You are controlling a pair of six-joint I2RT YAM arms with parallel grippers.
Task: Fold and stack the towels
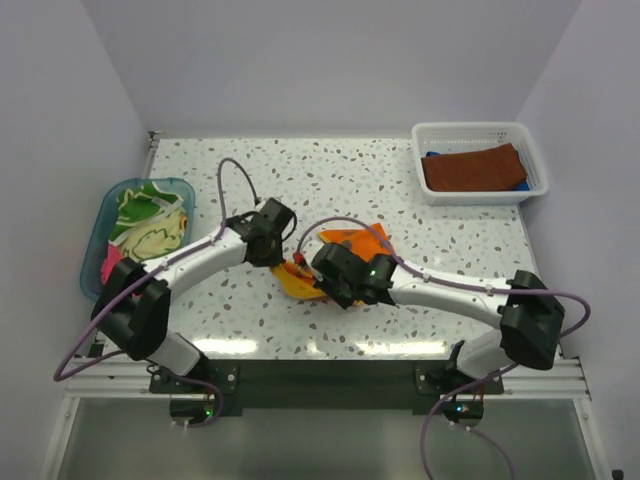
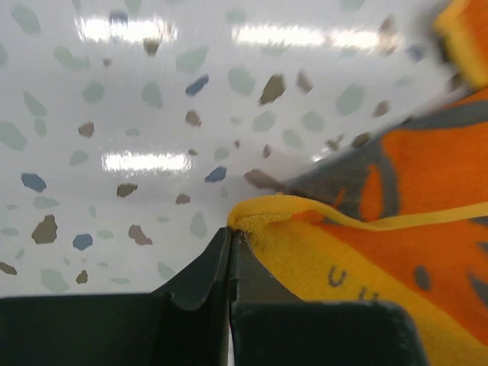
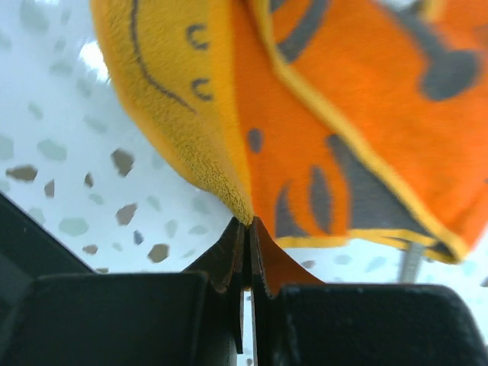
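Observation:
The orange towel [image 1: 362,242] with grey blotches and a yellow hem lies crumpled at the table's middle, between my two grippers. In the left wrist view my left gripper [image 2: 230,232] is shut, and the bunched yellow corner of the towel [image 2: 396,252] sits right at its tips. My right gripper [image 3: 248,221] is shut on another yellow edge, with the towel [image 3: 328,114] spreading up and away from its tips. From above, the left gripper [image 1: 288,266] and right gripper [image 1: 322,285] stand close together at the towel's near-left side.
A white mesh basket [image 1: 480,128] at the back right holds a folded rust brown towel [image 1: 470,168] over a blue one [image 1: 432,156]. A teal tub [image 1: 95,240] at the left edge holds a green and yellow towel [image 1: 150,225] and a pink one [image 1: 110,262].

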